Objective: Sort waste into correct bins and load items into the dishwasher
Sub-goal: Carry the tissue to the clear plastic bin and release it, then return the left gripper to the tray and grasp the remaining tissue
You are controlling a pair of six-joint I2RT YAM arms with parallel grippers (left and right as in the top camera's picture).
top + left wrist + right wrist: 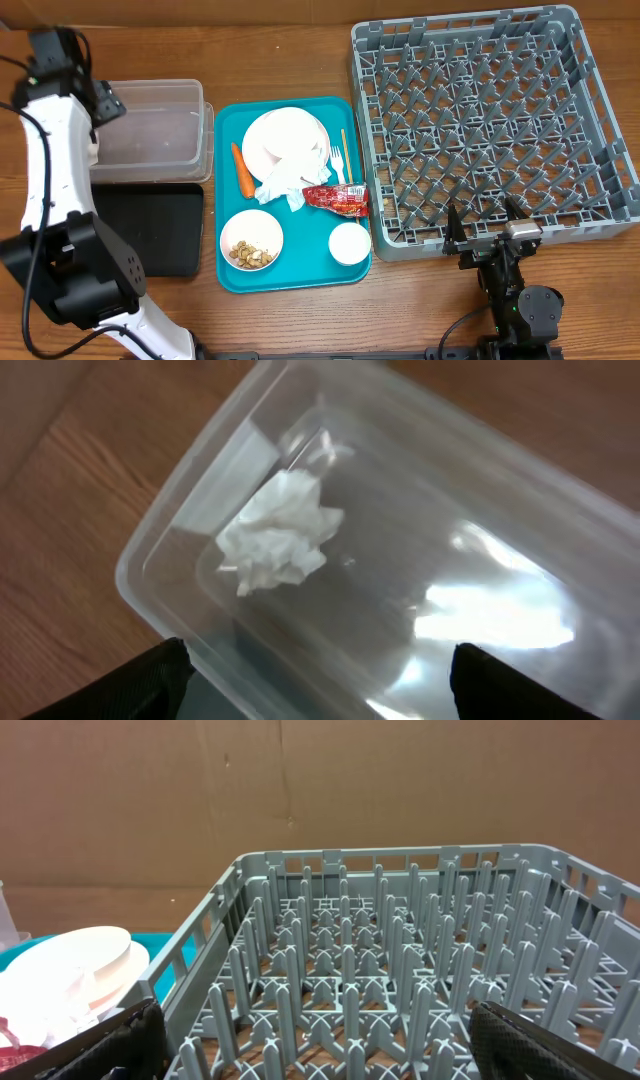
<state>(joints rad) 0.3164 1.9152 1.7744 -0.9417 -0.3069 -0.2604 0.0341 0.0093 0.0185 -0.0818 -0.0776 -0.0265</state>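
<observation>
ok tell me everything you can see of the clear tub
The tub is a see-through rectangular plastic box with rounded corners and a lipped rim, upright on the table, left of the teal tray, black tray alongside. One crumpled napkin lies inside. The open left gripper hangs above it.

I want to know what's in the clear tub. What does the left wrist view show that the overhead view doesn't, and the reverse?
Only the left wrist view: the whole of the crumpled white napkin lying inside the clear tub. Only the overhead view: the teal tray with carrot, red wrapper and plate, the black tray, and the grey rack. Both: the clear tub and the wooden table.
</observation>
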